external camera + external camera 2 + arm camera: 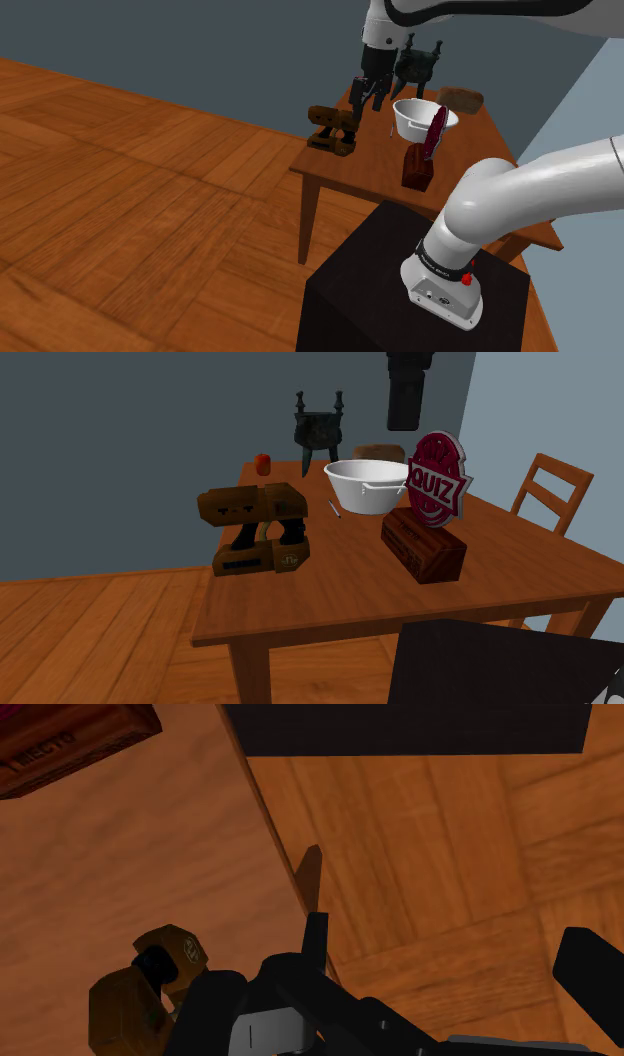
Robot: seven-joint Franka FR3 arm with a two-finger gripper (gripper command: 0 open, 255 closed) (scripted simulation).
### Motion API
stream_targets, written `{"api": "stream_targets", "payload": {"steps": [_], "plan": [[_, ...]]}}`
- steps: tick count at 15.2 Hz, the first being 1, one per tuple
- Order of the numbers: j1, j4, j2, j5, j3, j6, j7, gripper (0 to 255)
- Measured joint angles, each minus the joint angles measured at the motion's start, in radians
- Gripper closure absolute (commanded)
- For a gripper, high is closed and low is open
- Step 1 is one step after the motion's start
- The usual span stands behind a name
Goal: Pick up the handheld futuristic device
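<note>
The handheld device [333,128] is a blocky brown gadget with a handle and a dark base. It stands upright near the table's left edge in the second exterior view [255,527]. My black gripper [370,100] hangs open in the air above the table, between the device and the white bowl, touching neither. In the wrist view the gripper [453,959] has its fingers [316,944] wide apart with nothing between them. The device [150,984] lies off to one side of them, on the table side of the edge line.
On the table [320,592] stand a white bowl [368,482], a dark red box [425,544] with a round QUIZ sign [438,480], a dark legged cauldron [318,427] and a small red object [262,462]. A wooden chair [550,487] is beside it, with the black stand [400,290] in front.
</note>
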State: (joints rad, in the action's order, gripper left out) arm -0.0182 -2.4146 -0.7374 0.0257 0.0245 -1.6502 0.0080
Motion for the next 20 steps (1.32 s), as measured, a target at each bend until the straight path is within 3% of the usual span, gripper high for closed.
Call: {"api": "stream_targets", "payload": {"steps": [11,20], "plan": [[-0.028,0.067,0.243,0.089,0.145,-0.184,-0.225,0],[-0.038,0.266,0.57,0.079,0.262,-0.325,-0.455,0]]}}
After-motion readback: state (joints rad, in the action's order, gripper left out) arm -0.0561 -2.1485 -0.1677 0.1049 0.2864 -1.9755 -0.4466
